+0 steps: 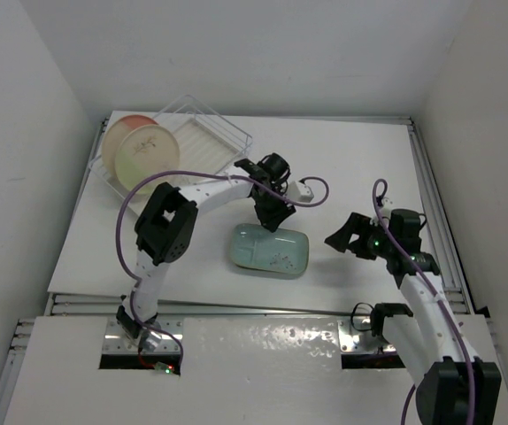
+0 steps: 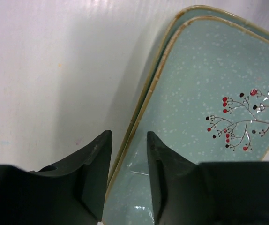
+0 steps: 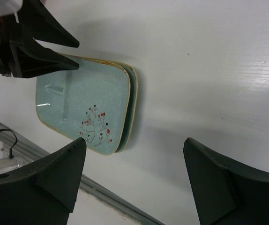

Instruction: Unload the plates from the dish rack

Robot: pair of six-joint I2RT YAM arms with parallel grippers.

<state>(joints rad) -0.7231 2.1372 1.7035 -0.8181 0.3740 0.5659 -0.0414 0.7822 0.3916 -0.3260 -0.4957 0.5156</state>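
While round plates (image 1: pixel 145 150) stood on edge at the left end of the rack (image 1: pixel 208 142), at the far left corner of the table (image 1: pixel 360 168), two teal plates (image 1: pixel 272 252) lay stacked flat near the table's middle, well clear of the rack, the upper one showing a sprig of red and dark berries. The left gripper (image 2: pixel 129 135) hung over the far edge of the teal plates with its jaws a little apart, their rims running between the fingers and neither finger seen pressing on them. The right gripper (image 3: pixel 133 142) hovered to their right, jaws spread wide and empty.
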